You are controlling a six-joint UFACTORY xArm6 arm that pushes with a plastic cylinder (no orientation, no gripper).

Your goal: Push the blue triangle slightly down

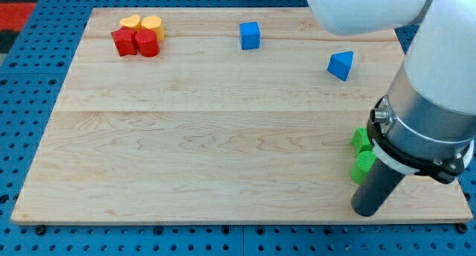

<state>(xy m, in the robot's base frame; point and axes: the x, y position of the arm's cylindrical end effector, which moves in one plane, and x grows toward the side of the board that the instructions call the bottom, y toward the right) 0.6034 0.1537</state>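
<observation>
The blue triangle lies on the wooden board toward the view's upper right. A blue cube sits to its left near the top edge. My tip rests on the board near the view's bottom right, far below the blue triangle and slightly to its right. Two green blocks lie just left of the rod, partly hidden by the arm; the lower one touches or nearly touches the rod.
At the view's top left a cluster holds a yellow heart, a yellow cylinder, a red star-like block and a red cylinder. The arm's large white and grey body covers the board's right edge.
</observation>
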